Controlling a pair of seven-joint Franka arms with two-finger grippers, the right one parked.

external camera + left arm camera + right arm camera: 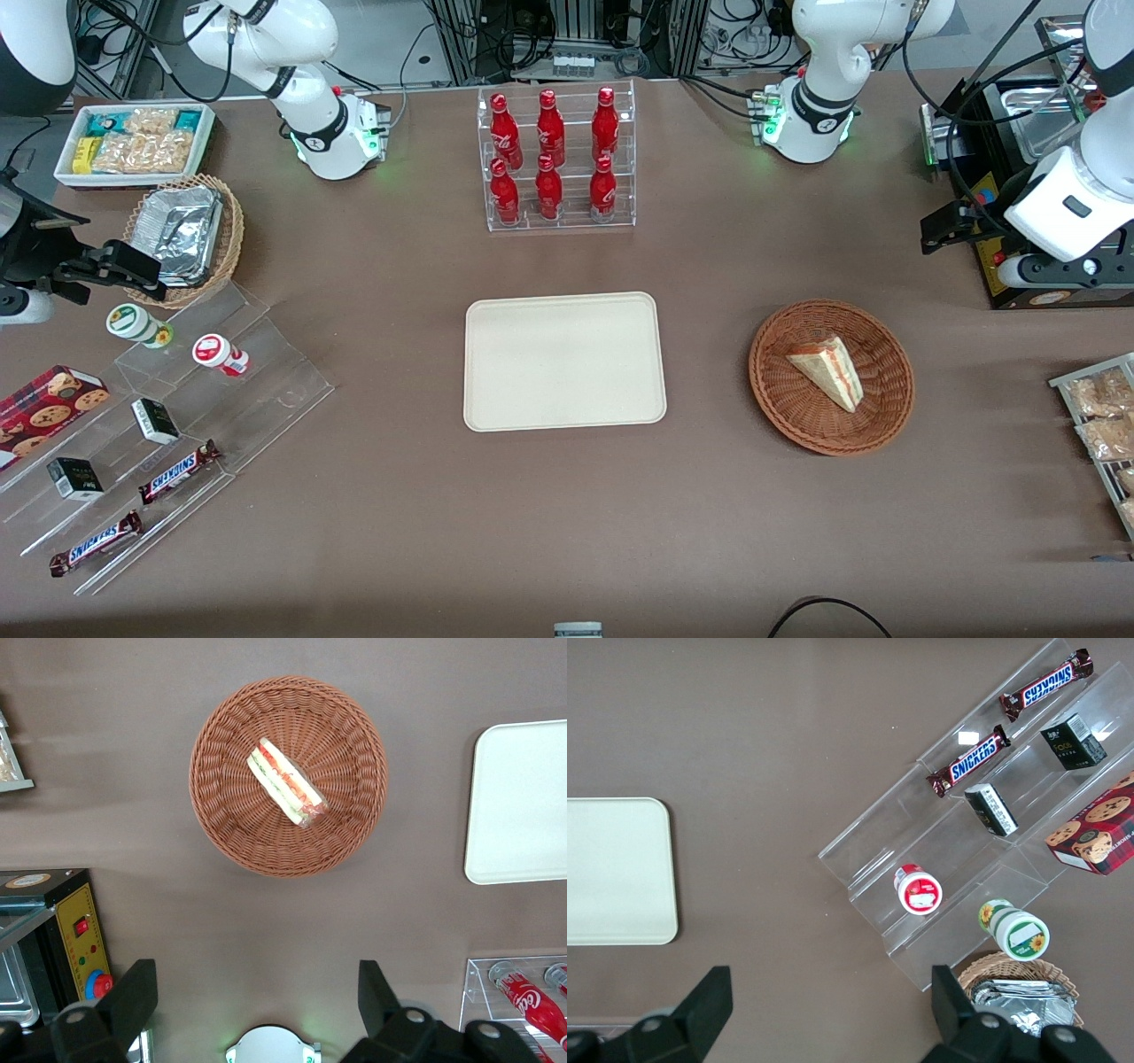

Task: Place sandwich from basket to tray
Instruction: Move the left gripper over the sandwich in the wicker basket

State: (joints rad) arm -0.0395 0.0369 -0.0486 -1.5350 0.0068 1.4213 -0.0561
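The sandwich [827, 369], a pale wedge with red and green filling, lies in the round reddish-brown wicker basket [780, 390]. The cream tray [564, 361] lies bare at mid-table, beside the basket toward the parked arm's end. My left gripper [946, 227] hangs high above the table, farther from the front camera than the basket and toward the working arm's end, open and holding nothing. In the left wrist view the sandwich [286, 781] and basket [221, 815] lie well clear of the gripper [257, 1001], with the tray's [518, 806] edge showing.
A clear rack of red bottles [555, 159] stands farther from the front camera than the tray. A black appliance [1019, 177] sits by my gripper. A wire rack of snack packets [1103, 425] lies at the working arm's end. An acrylic step stand with snacks [151, 443] lies at the parked arm's end.
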